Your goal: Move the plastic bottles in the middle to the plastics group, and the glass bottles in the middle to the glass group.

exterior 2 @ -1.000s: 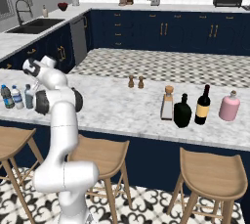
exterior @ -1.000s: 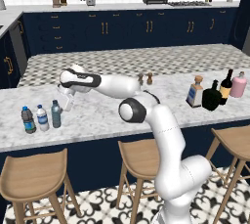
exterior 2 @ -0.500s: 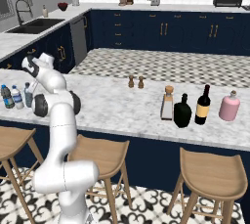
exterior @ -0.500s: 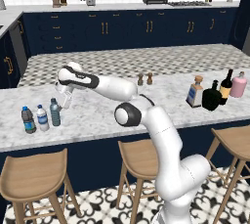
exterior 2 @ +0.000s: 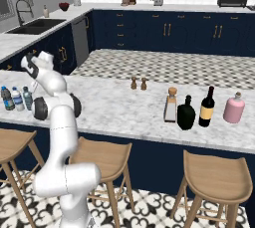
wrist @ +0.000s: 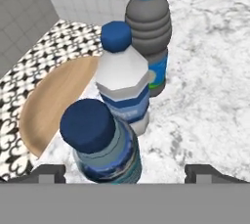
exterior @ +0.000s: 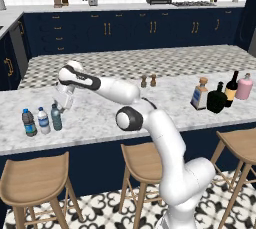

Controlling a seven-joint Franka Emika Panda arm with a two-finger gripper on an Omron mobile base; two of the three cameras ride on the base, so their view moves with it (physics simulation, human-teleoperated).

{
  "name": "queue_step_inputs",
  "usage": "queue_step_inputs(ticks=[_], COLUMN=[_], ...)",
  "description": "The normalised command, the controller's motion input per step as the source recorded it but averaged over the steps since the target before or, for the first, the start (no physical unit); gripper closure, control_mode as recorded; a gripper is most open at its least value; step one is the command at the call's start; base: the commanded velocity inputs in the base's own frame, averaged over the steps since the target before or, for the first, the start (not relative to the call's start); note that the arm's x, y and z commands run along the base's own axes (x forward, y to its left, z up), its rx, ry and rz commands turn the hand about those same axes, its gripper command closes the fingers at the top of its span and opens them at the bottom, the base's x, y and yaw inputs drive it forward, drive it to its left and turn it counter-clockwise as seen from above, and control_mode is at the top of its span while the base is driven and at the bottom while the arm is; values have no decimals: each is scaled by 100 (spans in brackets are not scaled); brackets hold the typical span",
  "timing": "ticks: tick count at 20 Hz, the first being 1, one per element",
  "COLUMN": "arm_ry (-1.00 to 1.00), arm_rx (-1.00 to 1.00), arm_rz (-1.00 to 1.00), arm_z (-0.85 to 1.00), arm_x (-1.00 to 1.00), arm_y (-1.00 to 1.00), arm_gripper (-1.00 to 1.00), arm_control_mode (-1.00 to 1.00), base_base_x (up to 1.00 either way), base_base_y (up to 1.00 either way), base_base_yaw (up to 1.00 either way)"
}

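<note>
Three small bottles stand in a tight row right under the gripper (wrist: 125,171), near the front edge of the counter (exterior: 100,118). Its two fingertips (wrist: 49,173) sit wide apart, one either side of the teal bottle (wrist: 105,145), and from the hand camera neither pad seems to touch it. Just beyond that one stands the clear bottle (wrist: 123,83), the two nearly touching, and past it the grey bottle (wrist: 150,37). The row runs along the counter's front edge, with a stool (wrist: 58,100) below on that side. On the other side of the row the marble lies open.

Well away from the hand, along the counter, the square bottle (exterior: 199,93), flask (exterior: 217,98), wine bottle (exterior: 231,86) and pink bottle (exterior: 244,86) stand close together. Between the two clusters lies a long bare stretch, with two shakers (exterior: 148,80) at its far edge.
</note>
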Motion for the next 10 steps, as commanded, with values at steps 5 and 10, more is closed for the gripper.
queue_step_inputs(ticks=[5,10], arm_ry=[-12,-7], arm_rx=[1,8], arm_rz=[-9,-20], arm_z=[21,4], arm_x=[-9,-74], arm_y=[-56,-100], arm_gripper=[-100,-100], arm_control_mode=[-100,-100], base_base_x=[0,0], base_base_y=[0,0], base_base_yaw=[0,0])
